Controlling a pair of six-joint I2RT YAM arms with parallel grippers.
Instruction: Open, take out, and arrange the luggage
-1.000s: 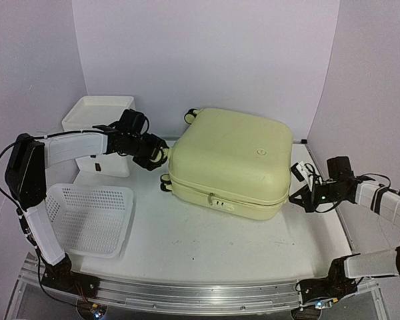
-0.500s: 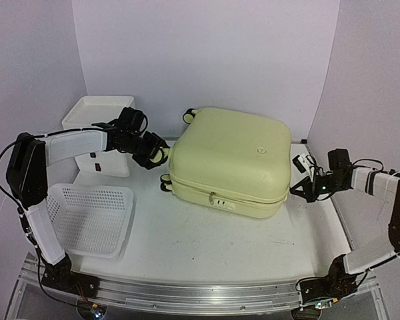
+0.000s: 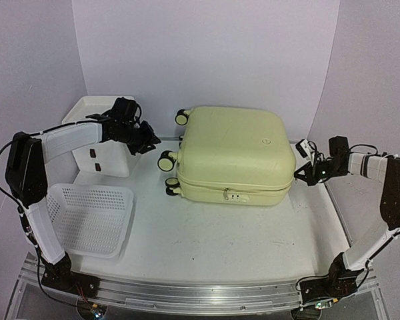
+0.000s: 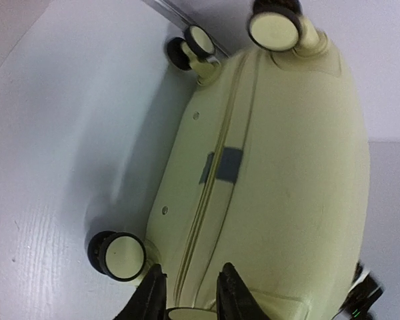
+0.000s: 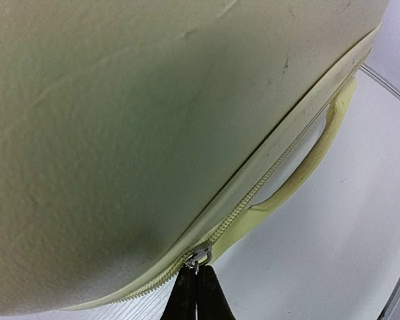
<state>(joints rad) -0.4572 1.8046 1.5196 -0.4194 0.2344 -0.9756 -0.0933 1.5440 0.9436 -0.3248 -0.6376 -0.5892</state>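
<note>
**Luggage is swinging round while the right hand is pinching the zip**

Swinging since a moment ago, the luggage (image 3: pixel 230 157) is now lying squarer to the tabletop (image 3: pixel 207 233), flat on its side toward the far edge and reaching almost to the right edge. Its wheels (image 3: pixel 165 161) are pointing toward the left edge. The left hand (image 3: pixel 149 141) has drawn back from the wheel it was beside and is hanging over the front of the white drawer box (image 3: pixel 97 117) in the far left corner. Its jaws are standing only a narrow gap apart and, as far as I can see, holding nothing. The perforated basket (image 3: pixel 93 217) is sitting by the near left corner, well apart from all this.

At the right end of the case, the right hand (image 5: pixel 195 288) is pressed fully closed on the small metal zipper pull (image 5: pixel 197 256), just below the seam and near the pale carry handle (image 5: pixel 300 167).

To my eye, unzipping is the step in hand, and the lid is not yet open. Doing it well means the right hand is drawing the pull along the line of the zip, following the rounded corner rather than tugging outward. A sideways tug would probably slip the tab or drag the whole case again. Bracing the wheel end with the left hand would likely be helping to stop that.
</note>
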